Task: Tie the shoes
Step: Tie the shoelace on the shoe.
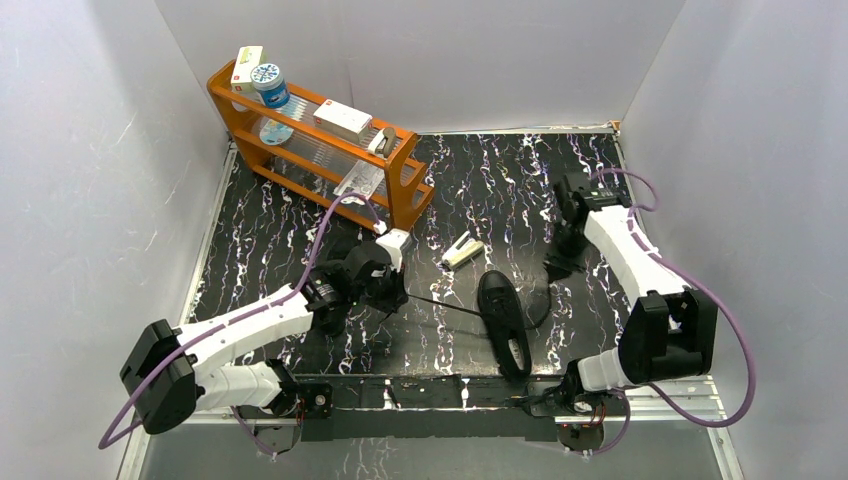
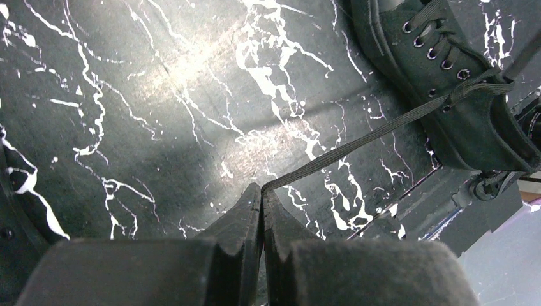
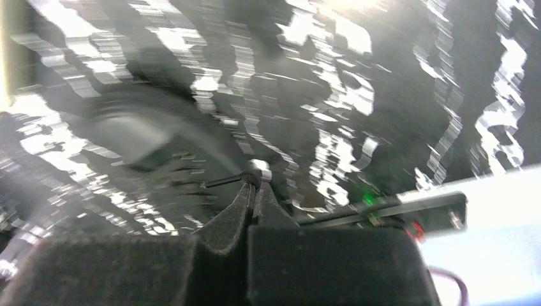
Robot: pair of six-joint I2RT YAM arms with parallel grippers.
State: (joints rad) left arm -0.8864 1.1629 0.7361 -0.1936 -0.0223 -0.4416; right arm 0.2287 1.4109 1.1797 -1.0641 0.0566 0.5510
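Observation:
One black lace-up shoe [image 1: 503, 318] lies on the marbled black table, toe toward the far edge. A thin black lace [image 1: 442, 304] runs taut from its eyelets leftward to my left gripper [image 1: 402, 293]. In the left wrist view the shoe [image 2: 440, 83] fills the top right, and the lace [image 2: 383, 127] ends pinched in the shut left gripper [image 2: 262, 188]. My right gripper [image 1: 557, 268] hovers right of the shoe. The blurred right wrist view shows the right gripper [image 3: 254, 185] shut on a dark lace end [image 3: 223, 180]. A slack lace [image 1: 545, 306] curves from the shoe toward it.
An orange rack [image 1: 405, 190] with boxes and a bottle stands at the back left. A small cream-and-white object lies behind the shoe. White walls enclose three sides. A metal rail [image 1: 440, 392] runs along the near edge.

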